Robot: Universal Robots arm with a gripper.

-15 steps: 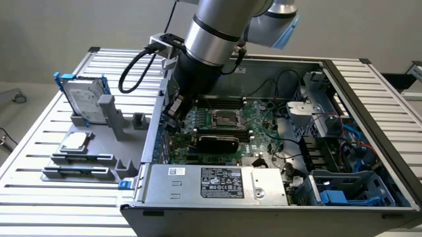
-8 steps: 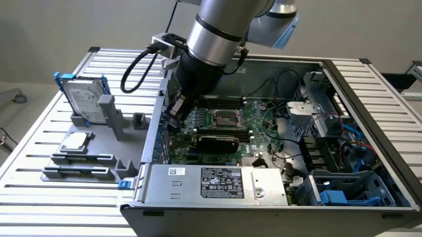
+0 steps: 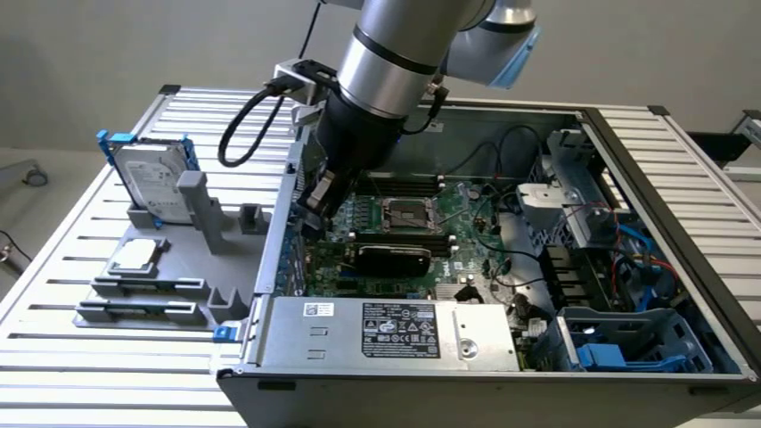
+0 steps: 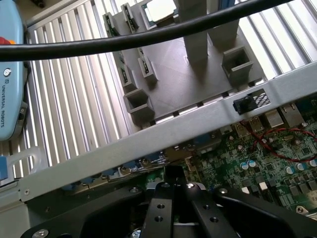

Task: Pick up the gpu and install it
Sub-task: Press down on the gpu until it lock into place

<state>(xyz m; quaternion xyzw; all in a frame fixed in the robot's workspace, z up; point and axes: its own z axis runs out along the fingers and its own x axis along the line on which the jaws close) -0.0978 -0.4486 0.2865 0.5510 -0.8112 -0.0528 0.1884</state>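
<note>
The gpu (image 3: 393, 257) stands on edge on the green motherboard (image 3: 470, 209) inside the open computer case, its black rounded cooler facing the front. My gripper (image 3: 315, 212) hangs just inside the case wall on the exterior view's left, a short way from the card and apart from it. In the wrist view its black fingers (image 4: 159, 206) meet close together over the motherboard's edge, and the gripper (image 4: 173, 184) is shut with nothing between them.
Outside the case on the exterior view's left, a grey fixture (image 3: 167, 267) holds a silver hard drive with blue frame (image 3: 152, 178) and a square processor chip (image 3: 134, 256). The case wall (image 4: 163, 131) runs beside the gripper. Cables and drive cages (image 3: 594, 259) crowd the right side.
</note>
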